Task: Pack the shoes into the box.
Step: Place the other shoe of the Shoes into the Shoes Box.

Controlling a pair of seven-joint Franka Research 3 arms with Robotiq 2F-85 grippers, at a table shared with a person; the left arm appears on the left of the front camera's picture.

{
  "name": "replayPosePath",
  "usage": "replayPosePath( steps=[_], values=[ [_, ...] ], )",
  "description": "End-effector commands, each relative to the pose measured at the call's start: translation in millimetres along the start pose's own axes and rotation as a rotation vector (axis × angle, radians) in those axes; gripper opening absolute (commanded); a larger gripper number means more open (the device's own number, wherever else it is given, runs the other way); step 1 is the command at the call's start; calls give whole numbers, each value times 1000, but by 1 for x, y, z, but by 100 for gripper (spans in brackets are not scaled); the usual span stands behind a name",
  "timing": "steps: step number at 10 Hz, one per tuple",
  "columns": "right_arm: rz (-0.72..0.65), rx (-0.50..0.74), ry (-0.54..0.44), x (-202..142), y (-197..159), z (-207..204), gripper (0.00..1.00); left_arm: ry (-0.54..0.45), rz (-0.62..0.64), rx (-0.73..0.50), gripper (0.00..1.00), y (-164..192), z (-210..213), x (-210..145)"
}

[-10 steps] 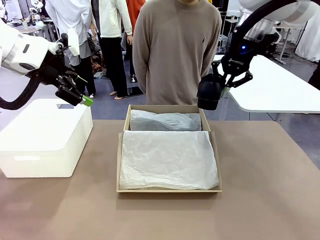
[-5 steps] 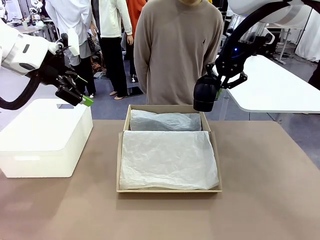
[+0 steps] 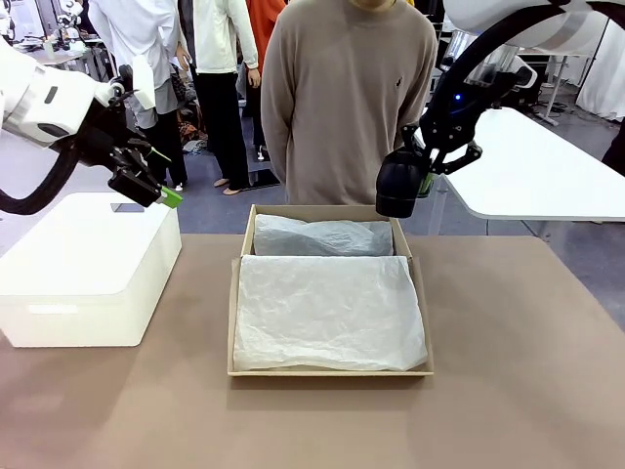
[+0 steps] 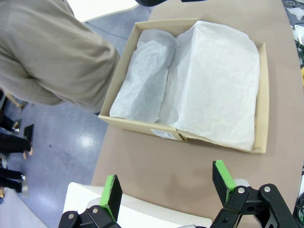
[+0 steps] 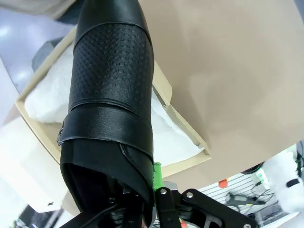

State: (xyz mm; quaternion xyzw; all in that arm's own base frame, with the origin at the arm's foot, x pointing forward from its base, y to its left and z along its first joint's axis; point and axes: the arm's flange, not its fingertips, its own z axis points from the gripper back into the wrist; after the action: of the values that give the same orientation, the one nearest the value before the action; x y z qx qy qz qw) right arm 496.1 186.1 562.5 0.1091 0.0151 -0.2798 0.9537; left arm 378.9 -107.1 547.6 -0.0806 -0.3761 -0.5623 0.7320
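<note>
Right pincer (image 3: 425,177) tight around black shoe (image 3: 398,184); left pincer (image 4: 167,186) wide, empty

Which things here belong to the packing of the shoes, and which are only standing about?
For the job:
- black shoe, held in the air
- cardboard box
- tissue paper lining it

Standing about:
- white bin
- white table behind

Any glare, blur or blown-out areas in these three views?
Front view: even light, tan cardboard shoebox sharp. Left wrist view: lamp glare on the blue floor. Right wrist view: white tissue paper washed out beside the black leather shoe.
</note>
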Motion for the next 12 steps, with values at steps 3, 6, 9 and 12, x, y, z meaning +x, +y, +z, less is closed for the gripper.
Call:
replayPosePath(
  steps=[3,6,9,12],
  values=[
    [-366,-25,-90,-46,39,-4,0,-18,-11,-12,100,2,-2,-2],
    [-523,-16,-49,-70,80,-13,0,-18,-11,-12,100,2,-2,-2],
    [-591,-20,-86,-83,128,-32,0,-18,-11,-12,100,2,-2,-2],
    [-620,-2,-161,-89,149,-41,0,-18,-11,-12,100,2,-2,-2]
  ],
)
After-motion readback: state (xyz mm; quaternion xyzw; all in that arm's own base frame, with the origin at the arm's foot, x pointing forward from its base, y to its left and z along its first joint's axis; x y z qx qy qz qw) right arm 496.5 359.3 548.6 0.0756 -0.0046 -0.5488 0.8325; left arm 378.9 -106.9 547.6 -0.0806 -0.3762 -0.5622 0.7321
